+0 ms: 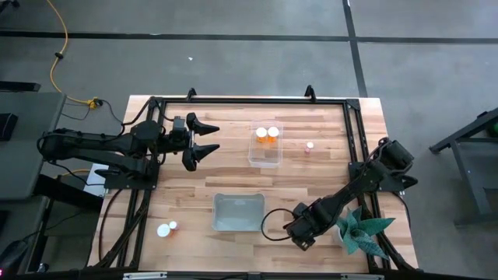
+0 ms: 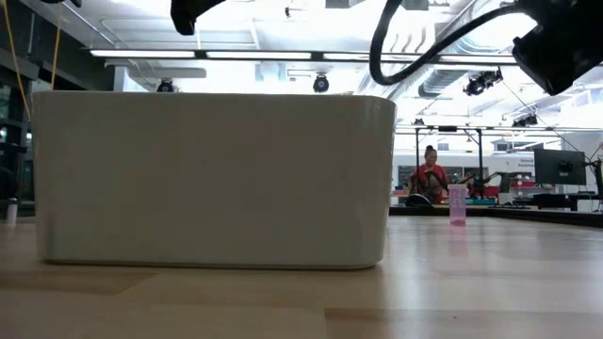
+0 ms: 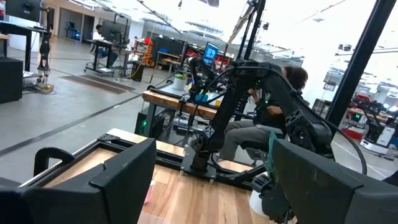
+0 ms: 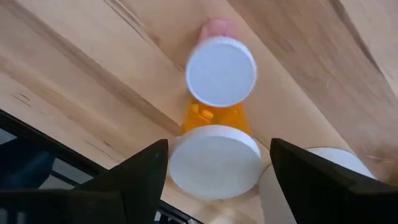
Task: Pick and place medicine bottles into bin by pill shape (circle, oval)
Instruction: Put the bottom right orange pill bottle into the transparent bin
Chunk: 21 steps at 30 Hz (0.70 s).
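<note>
The right claw (image 4: 217, 155) is seen with its fingers (image 4: 140, 171) spread wide, pointing down at the bench (image 4: 74, 81). Nothing is gripped. Between the fingers the round white cap of one medicine bottle (image 4: 214, 163) is framed, with its orange body just showing; whether the fingers touch it cannot be told. A second bottle (image 4: 221, 71), with a pinkish body, is found just beyond the first, and the cap of a third (image 4: 339, 163) is partly seen beside the far finger. From above, this claw (image 1: 298, 232) is placed near the front edge of the bench (image 1: 327, 179), just beside the pale bin (image 1: 237, 211); the three bottles under it are hidden by the arm there. A teal spiky object (image 1: 362, 232) is seen beside the arm.

Farther out, two orange bottles (image 1: 267, 134) are held in the clear bin (image 1: 264, 155), and a single pinkish bottle (image 1: 310, 145) is stood upright on the wood, near that bin on its right. Two white-capped items (image 1: 166, 228) are seen near the front left corner.

The left claw (image 1: 204, 140) is held wide apart and empty, above the left half of the bench, apart from the clear bin.
</note>
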### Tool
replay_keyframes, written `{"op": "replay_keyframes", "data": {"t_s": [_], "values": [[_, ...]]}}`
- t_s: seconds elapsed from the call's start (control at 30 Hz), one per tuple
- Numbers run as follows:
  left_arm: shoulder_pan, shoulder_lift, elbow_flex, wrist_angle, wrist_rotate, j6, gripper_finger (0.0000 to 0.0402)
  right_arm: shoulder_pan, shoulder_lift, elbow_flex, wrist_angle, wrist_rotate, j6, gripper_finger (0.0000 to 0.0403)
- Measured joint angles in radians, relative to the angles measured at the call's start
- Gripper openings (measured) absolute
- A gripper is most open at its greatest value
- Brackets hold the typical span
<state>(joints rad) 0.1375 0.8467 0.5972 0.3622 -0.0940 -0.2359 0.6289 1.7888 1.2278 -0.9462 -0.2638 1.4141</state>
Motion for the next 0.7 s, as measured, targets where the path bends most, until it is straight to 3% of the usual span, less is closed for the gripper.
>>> {"op": "replay_keyframes", "data": {"t_s": [0.27,0.7], "values": [[0.0,0.0,0.0,0.0,0.0,0.003,0.031,0.0,0.0,0.0,0.002,-0.004,0.002,0.0271],[0.0,0.0,0.0,0.0,0.001,0.003,0.031,0.0,-0.001,0.0,-0.003,-0.036,0.003,0.0207]]}}
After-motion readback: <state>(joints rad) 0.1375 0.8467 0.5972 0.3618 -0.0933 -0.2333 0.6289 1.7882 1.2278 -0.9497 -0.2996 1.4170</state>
